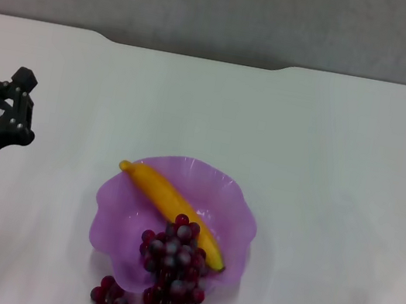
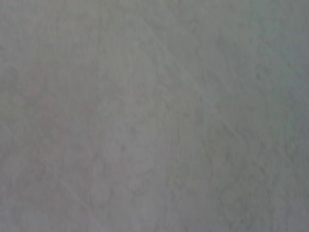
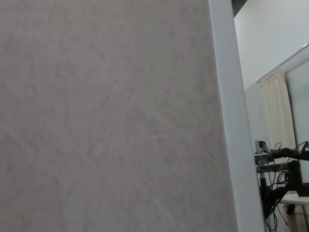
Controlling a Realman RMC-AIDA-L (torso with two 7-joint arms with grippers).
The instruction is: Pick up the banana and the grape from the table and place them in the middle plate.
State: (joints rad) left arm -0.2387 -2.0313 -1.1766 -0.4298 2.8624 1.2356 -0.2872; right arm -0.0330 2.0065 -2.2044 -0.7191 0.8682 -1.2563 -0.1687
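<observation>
We judge both fruits placed: the banana (image 1: 175,204) lies inside the middle plate (image 1: 115,203), the grape (image 1: 165,275) drapes over its near rim onto the counter (image 1: 328,158), and our left claw (image 1: 15,99), whose fingers are shut, sits well aside.

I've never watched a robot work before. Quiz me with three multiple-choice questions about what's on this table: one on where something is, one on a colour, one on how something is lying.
1. Where is the left gripper?
A. Over the table's left side, away from the plate
B. Inside the plate
C. Touching the banana

2. What colour is the middle plate?
A. Green
B. Translucent purple
C. White

3. How does the grape bunch lie?
A. Wholly on the table, apart from the plate
B. Under the banana
C. Partly in the plate, spilling over its near rim

Answers:
1 A: the head view shows it far left of the plate, touching nothing.
2 B: the scalloped rim looks purple.
3 C: grapes overlap the banana's near end and hang past the rim.
</observation>
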